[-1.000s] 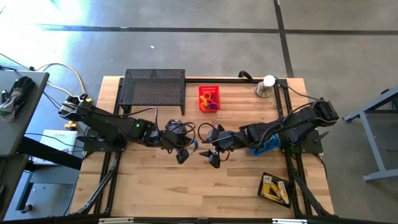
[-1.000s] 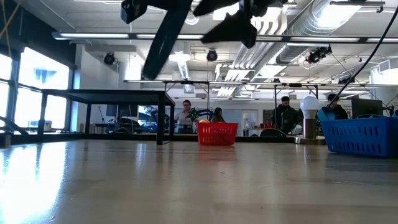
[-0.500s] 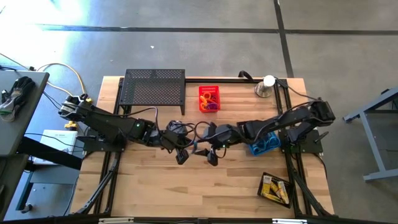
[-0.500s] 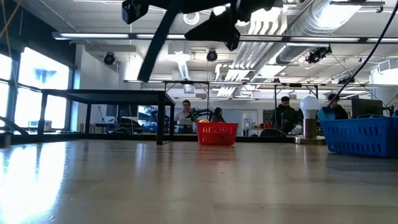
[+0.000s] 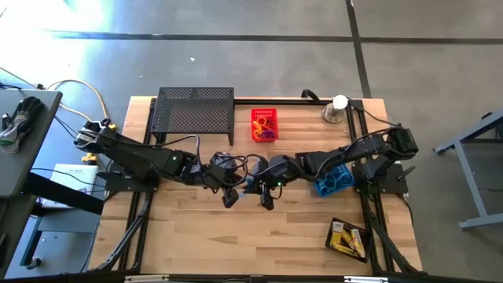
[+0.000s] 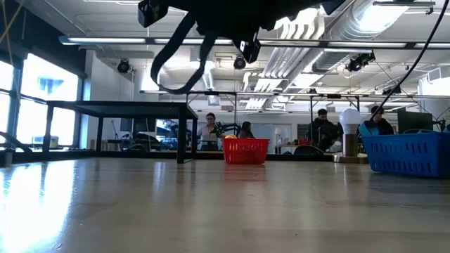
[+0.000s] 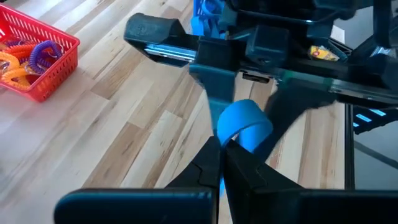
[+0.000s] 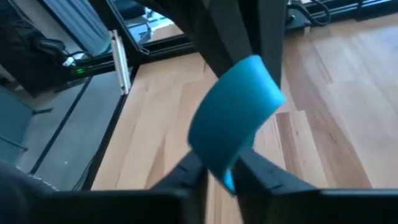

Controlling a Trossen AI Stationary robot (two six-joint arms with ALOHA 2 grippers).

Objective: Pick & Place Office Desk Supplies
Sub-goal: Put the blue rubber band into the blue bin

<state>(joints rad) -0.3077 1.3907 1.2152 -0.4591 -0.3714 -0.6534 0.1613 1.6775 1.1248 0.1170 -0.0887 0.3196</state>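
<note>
A blue band (image 7: 244, 126), a wide flat loop, hangs in the air above the middle of the bench (image 5: 299, 236), pinched from one side. My left gripper (image 7: 222, 147) has its fingers closed tight on the upper part of the loop, and my right gripper (image 8: 219, 169) is closing on the same loop from the opposite side, its fingers about to nip the edge nearest its wrist. From above, the two grippers meet just in front of the red basket (image 5: 264, 124), which holds orange and purple coiled loops (image 7: 25, 52) and sits beside the black mesh shelf (image 5: 196, 110). A blue basket (image 5: 336, 180) lies under my right arm, and a dark tray of small yellow boxes (image 5: 346, 237) sits at the near right corner.
</note>
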